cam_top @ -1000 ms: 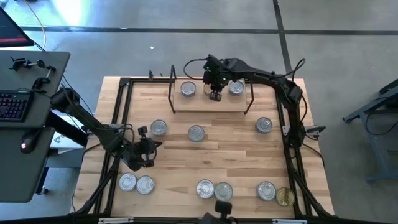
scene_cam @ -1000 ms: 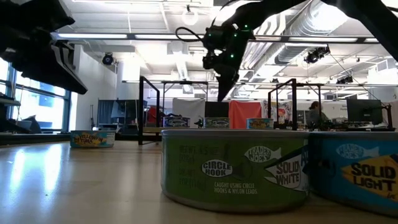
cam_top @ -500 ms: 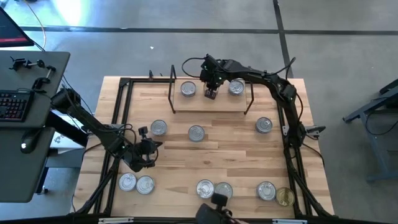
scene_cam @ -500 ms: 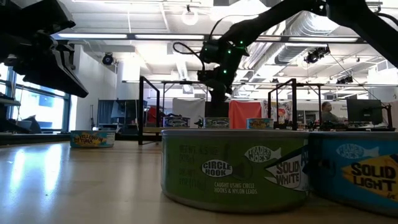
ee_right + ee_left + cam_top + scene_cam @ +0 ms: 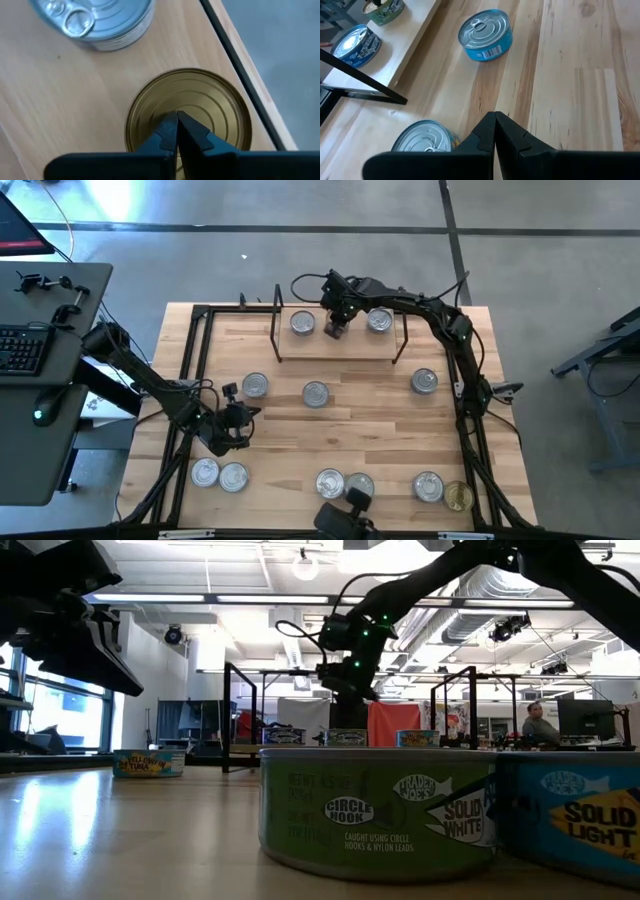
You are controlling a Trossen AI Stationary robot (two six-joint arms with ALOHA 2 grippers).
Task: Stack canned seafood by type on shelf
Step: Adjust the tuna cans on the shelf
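The shelf (image 5: 340, 348) stands at the table's far middle with two silver-lidded tins (image 5: 303, 323) (image 5: 379, 321) on it. Between them sits a gold-lidded tin (image 5: 187, 112), hidden under the arm in the high view. My right gripper (image 5: 336, 330) (image 5: 177, 117) is shut, points down and stands over that gold lid; the low view shows no gap between the gripper (image 5: 360, 695) and the middle tin on the shelf. My left gripper (image 5: 238, 430) (image 5: 495, 117) waits shut over the table's left part, beside a silver-lidded tin (image 5: 422, 142).
Loose tins lie on the tabletop: three in a middle row (image 5: 255, 385) (image 5: 316, 393) (image 5: 424, 382), and several along the near edge (image 5: 218, 474) (image 5: 344, 484) (image 5: 427, 486), one of them gold-lidded (image 5: 458, 497). The shelf's black wire uprights (image 5: 277, 320) (image 5: 404, 330) flank the shelf.
My right gripper has sunk toward the shelf and gone a little toward the table's left, rolling about the line along which it points. It has stayed shut.
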